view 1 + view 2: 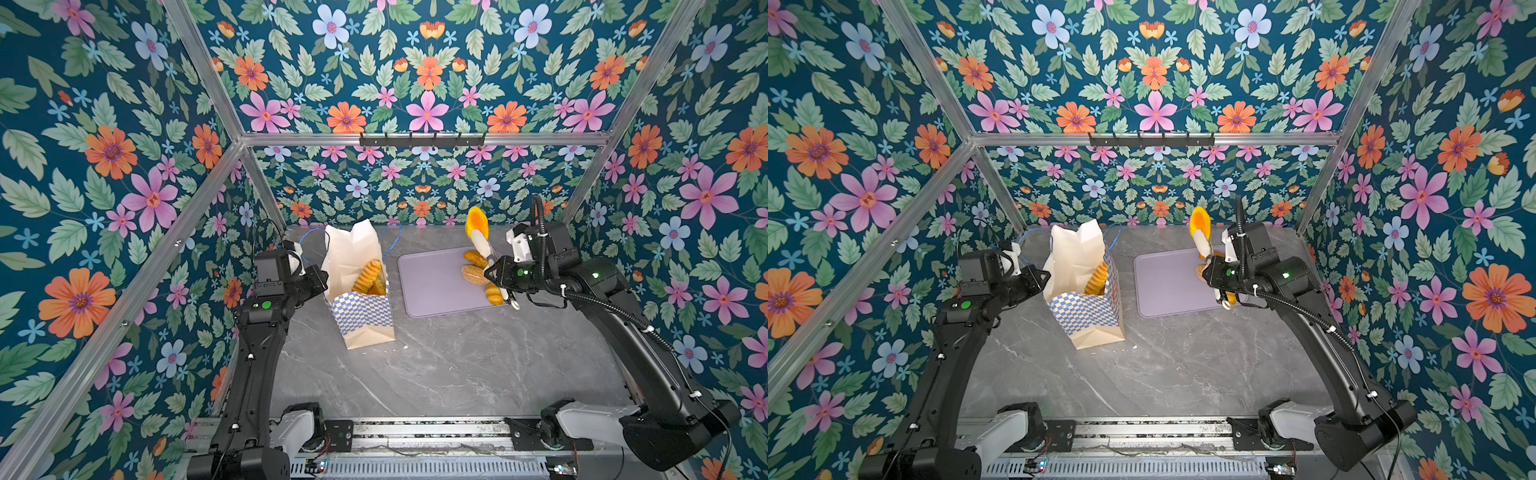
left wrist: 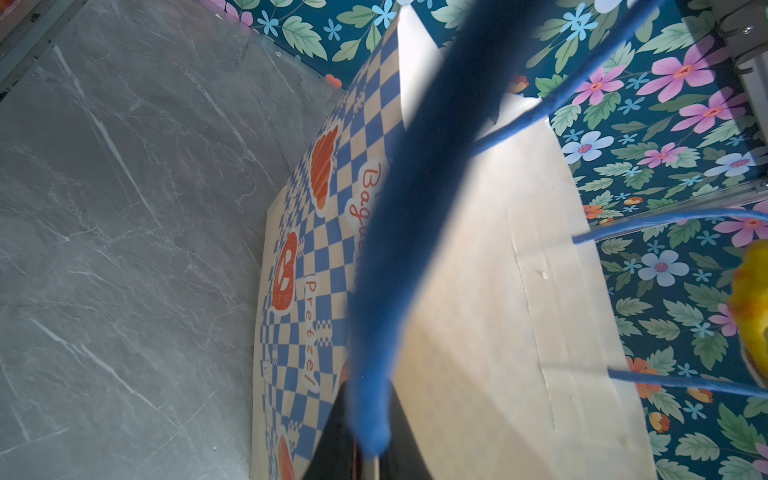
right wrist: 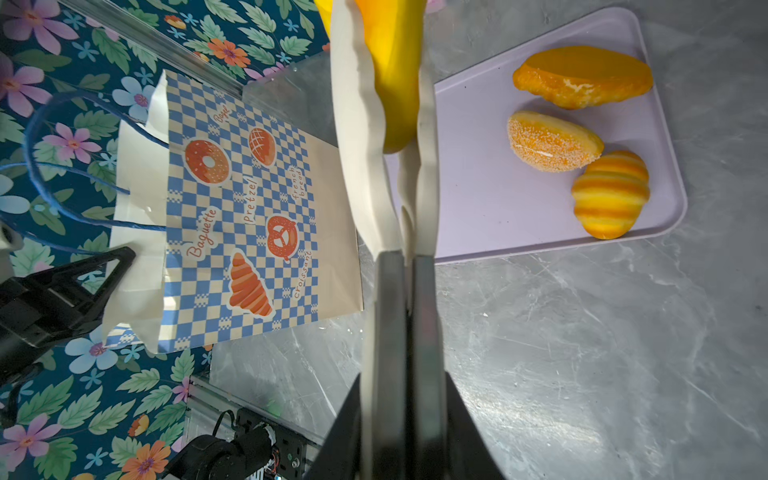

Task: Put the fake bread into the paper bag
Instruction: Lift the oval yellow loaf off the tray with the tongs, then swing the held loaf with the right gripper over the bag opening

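Hovering over the tray (image 1: 432, 291), your right gripper (image 1: 480, 237) is squeezing a fake bread (image 1: 477, 219); your left gripper (image 2: 370, 451) is pinching the handle (image 2: 415, 208) of the paper bag (image 1: 362, 318).

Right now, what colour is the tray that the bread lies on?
Plain pale lilac; the right wrist view shows the tray best.

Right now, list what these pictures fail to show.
- Bread count inside the paper bag: both top views, its walls hide everything below the ridged roll.
- Held yellow bread: right wrist view, top edge cuts it off.
- Bag lettering: left wrist view, blurred blue cord handle crosses it.
- Breads on the lilac tray: in a top view, right arm covers most.
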`<state>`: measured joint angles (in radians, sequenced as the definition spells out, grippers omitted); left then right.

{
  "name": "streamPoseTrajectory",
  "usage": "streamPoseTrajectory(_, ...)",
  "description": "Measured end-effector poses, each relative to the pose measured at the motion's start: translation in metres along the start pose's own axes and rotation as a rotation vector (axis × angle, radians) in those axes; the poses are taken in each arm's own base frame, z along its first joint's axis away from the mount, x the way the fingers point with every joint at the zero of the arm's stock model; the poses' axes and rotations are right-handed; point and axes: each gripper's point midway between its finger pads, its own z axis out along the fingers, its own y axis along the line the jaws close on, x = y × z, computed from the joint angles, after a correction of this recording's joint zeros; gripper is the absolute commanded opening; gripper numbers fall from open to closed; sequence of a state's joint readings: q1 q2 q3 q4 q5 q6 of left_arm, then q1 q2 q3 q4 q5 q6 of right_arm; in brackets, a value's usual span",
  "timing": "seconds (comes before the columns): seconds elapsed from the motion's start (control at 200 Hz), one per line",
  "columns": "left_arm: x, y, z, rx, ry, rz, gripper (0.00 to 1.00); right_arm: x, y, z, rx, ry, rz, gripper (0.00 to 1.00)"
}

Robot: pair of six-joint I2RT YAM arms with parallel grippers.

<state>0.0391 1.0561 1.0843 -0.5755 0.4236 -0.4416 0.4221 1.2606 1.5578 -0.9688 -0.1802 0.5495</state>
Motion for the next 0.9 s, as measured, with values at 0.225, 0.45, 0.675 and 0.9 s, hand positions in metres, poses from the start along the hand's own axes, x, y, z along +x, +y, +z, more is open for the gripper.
streamPoseTrajectory(0.225, -0.001, -0.001, 0.0, 0.001, -0.002, 0.001, 0.14, -0.011, 0.014, -0.016, -0.04, -0.049, -0.019, 0.24)
streamPoseTrajectory(0.45, -0.001, -0.001, 0.0, 0.001, -0.002, 0.001, 0.14, -0.018, 0.025, -0.027, -0.075, -0.078, -0.033, 0.23)
streamPoseTrajectory(0.675, -0.001, -0.001, 0.0, 0.001, -0.003, -0.002, 0.14, -0.02, 0.038, -0.035, -0.123, -0.098, -0.051, 0.22)
streamPoseTrajectory(0.9, -0.001, -0.001, -0.001, 0.001, -0.005, -0.004, 0.14, -0.017, 0.066, -0.039, -0.187, -0.095, -0.103, 0.22)
